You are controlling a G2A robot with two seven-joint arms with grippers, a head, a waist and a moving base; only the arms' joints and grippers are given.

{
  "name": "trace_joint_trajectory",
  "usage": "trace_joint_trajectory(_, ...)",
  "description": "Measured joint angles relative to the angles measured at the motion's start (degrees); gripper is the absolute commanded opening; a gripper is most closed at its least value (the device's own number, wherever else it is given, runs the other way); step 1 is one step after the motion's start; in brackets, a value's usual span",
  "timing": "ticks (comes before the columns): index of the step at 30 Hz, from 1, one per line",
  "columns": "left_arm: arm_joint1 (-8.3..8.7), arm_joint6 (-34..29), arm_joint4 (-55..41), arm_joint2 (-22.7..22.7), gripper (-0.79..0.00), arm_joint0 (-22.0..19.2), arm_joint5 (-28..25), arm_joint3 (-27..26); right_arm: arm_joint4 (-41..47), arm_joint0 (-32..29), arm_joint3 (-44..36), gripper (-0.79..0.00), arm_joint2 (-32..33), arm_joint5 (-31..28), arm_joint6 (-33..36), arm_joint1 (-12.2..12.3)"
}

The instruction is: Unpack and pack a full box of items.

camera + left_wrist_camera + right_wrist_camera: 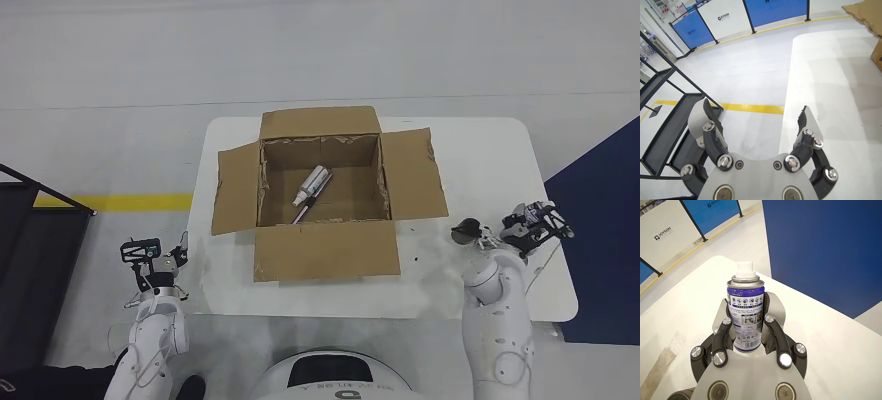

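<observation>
An open cardboard box stands mid-table with all its flaps folded out. Inside it lie a white tube and a thin dark item beside it. My right gripper is shut on a blue spray can with a white nozzle, held upright over the table's right end. From above, that gripper sits near the right edge. My left gripper is open and holds nothing, out past the table's left edge over the floor; the top view places it left of the box.
A black metal rack stands on the floor at the left, off to the left of the left gripper. A blue partition stands just past the table's right end. A box corner shows at the left wrist view's edge.
</observation>
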Motion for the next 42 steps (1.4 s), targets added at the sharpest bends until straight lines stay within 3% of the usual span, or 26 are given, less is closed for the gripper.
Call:
trace_joint_trajectory(7,0.00,0.0,0.0,0.0,0.000,0.0,0.0,0.0,-2.4,1.7,3.6,-0.785,-1.3,2.4,-4.0,-0.1)
trace_joint_trajectory(15,0.00,0.0,0.0,0.0,0.000,0.0,0.0,0.0,-3.0,2.7,6.6,-0.782,-0.6,1.6,-3.3,0.2)
trace_joint_trajectory(19,0.00,0.0,0.0,0.0,0.000,0.0,0.0,0.0,-3.4,2.6,6.6,-0.708,-0.3,0.9,-1.7,0.4)
trace_joint_trajectory(23,0.00,0.0,0.0,0.0,0.000,0.0,0.0,0.0,-3.2,2.2,5.9,-0.566,-0.3,0.2,-0.8,0.5)
trace_joint_trajectory(29,0.00,0.0,0.0,0.0,0.000,0.0,0.0,0.0,-2.9,1.5,4.3,-0.542,-0.4,0.3,0.1,0.5)
trace_joint_trajectory(36,0.00,0.0,0.0,0.0,0.000,0.0,0.0,0.0,-2.3,0.5,2.6,-0.431,-0.5,0.5,0.6,0.4)
trace_joint_trajectory(42,0.00,0.0,0.0,0.0,0.000,0.0,0.0,0.0,-2.2,0.1,1.9,-0.416,-0.5,0.6,1.6,0.5)
